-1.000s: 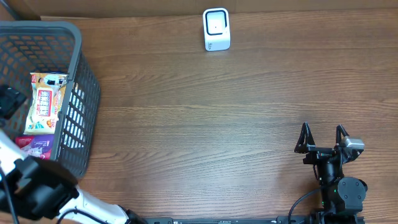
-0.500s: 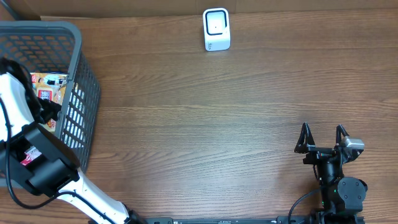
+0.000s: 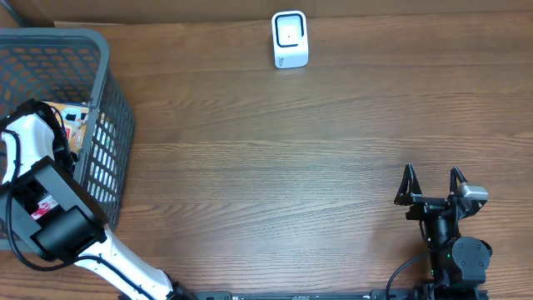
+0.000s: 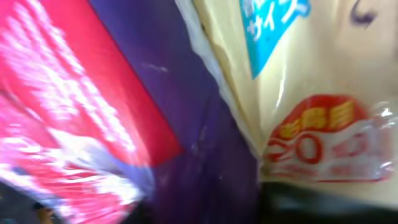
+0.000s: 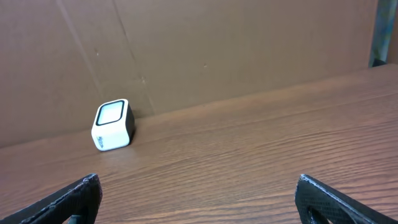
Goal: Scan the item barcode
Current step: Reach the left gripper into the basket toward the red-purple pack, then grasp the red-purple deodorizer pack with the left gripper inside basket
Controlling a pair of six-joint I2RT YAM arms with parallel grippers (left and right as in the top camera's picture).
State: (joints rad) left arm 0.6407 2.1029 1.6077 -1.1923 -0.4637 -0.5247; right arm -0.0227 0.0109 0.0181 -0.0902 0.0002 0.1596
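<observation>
One basket [image 3: 107, 79], one scanner [image 3: 290, 39], one cream packet [image 4: 317, 74] beside one red packet [image 4: 74, 99].

Basket [image 3: 108, 100]: left end of desk [image 3: 291, 167].
Packets [image 3: 73, 112]: inside basket, beneath left arm [image 3: 29, 137].
Scanner [image 3: 290, 39]: far edge, centre, well apart from basket.
Right claw [image 3: 432, 185]: near right corner.

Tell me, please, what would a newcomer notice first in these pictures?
The white left arm dips into the grey basket at the left edge of the table, where snack packets fill its wrist camera's view. A small white scanner stands alone at the far edge, and the right gripper rests open at the near right.
</observation>
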